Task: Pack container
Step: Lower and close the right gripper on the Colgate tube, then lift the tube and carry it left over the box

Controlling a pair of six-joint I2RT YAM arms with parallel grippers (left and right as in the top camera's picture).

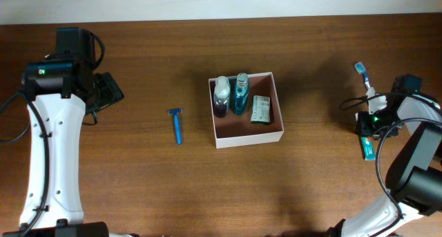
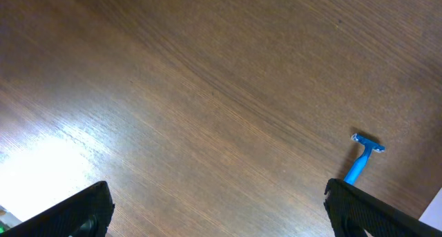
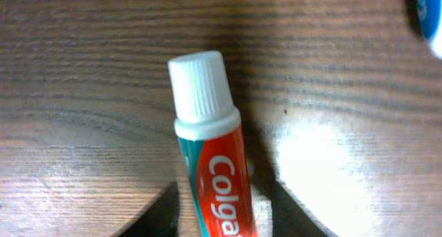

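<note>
The container [image 1: 279, 130], a square white box with a pinkish-brown inside, stands mid-table and holds two bottles [image 1: 230, 95] and a green-and-white packet [image 1: 260, 110]. A blue razor [image 1: 176, 125] lies to its left and also shows in the left wrist view [image 2: 362, 157]. My left gripper [image 2: 217, 209] is open and empty over bare wood at the far left [image 1: 110, 88]. My right gripper [image 1: 366, 124] is at the far right, low over a red Colgate toothpaste tube [image 3: 210, 140]. Its fingers [image 3: 228, 209] straddle the tube, open, with a small gap on the right side.
A toothbrush [image 1: 364, 77] lies just behind the right gripper; a blue bit of it shows in the right wrist view [image 3: 431, 12]. The toothpaste's lower end [image 1: 369, 150] sticks out toward the front edge. The table's back edge meets a white wall.
</note>
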